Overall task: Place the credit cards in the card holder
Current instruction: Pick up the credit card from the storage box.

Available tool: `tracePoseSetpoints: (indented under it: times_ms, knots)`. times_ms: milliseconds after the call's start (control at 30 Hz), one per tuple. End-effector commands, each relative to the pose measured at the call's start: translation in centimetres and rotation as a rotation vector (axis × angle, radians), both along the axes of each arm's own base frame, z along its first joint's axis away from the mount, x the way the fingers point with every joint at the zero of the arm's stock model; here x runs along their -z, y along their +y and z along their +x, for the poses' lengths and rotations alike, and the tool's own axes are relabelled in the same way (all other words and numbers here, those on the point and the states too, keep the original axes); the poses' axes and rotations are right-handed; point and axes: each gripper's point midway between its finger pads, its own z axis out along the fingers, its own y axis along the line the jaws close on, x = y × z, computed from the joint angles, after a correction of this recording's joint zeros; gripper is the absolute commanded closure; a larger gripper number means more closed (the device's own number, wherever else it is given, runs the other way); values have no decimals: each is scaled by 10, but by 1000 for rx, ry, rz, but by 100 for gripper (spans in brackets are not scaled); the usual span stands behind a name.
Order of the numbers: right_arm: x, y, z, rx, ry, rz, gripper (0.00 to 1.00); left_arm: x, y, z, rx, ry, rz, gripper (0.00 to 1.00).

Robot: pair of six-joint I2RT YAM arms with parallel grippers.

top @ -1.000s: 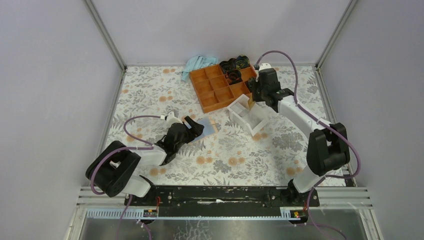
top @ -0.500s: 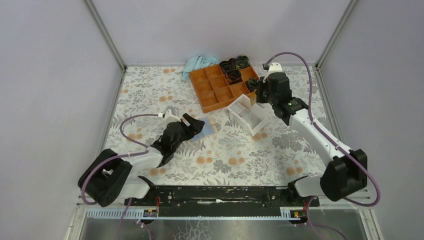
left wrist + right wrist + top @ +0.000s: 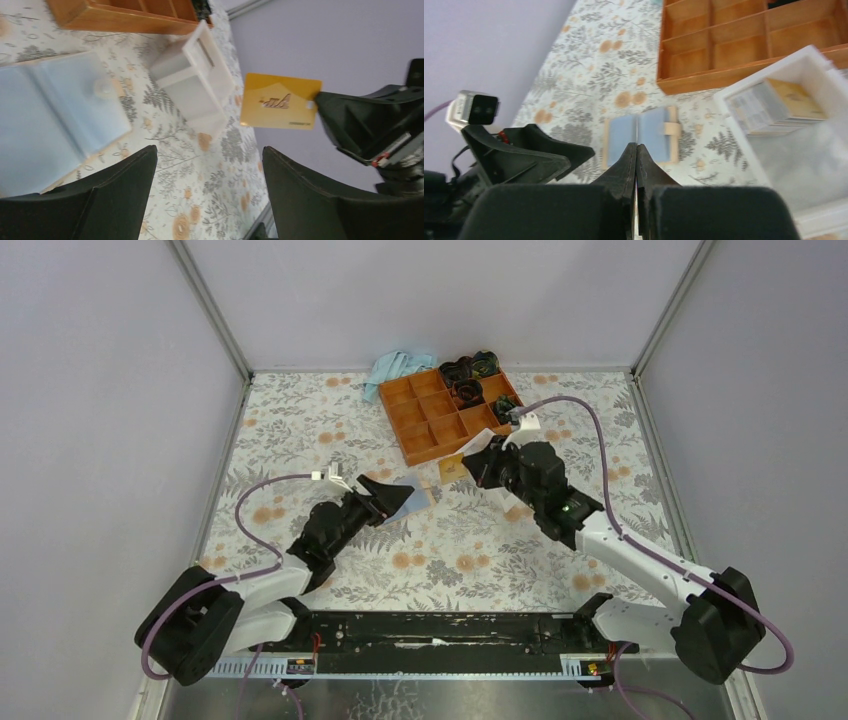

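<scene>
A table covered with a white cloth printed in grey leaves and orange flowers point(image 3: 300, 430) carries everything. Toward its far side lies a flat orange compartment tray of rigid wood point(image 3: 440, 415), with a crumpled light-blue fabric cloth point(image 3: 395, 365) just beside its far-left corner. A white rectangular open-topped box point(image 3: 192, 75) sits just beside the tray's near edge. Left of the box, apart from it, the small tan folding card holder point(image 3: 640, 135) lies opened flat, light blue inside

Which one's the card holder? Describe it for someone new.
On the floral table, look just in front of the orange compartment tray, left of the white box. The card holder lies open flat: light blue inside, tan rim and tab.
</scene>
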Motion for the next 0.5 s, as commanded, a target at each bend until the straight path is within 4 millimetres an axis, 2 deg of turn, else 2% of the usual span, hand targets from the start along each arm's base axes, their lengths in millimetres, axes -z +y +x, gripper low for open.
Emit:
tracePoseSetpoints:
  times_ms: [0,200,467]
  knots:
    - [-57,17,-10,1,-107,278,100,-41,-11,-17,89,-136,-117,15]
    - [-60,25,-24,12,-93,395,100,-54,-20,-30,150,-202,-144,15]
    - [-57,33,-36,15,-61,533,100,-68,-22,-35,169,-263,-192,15]
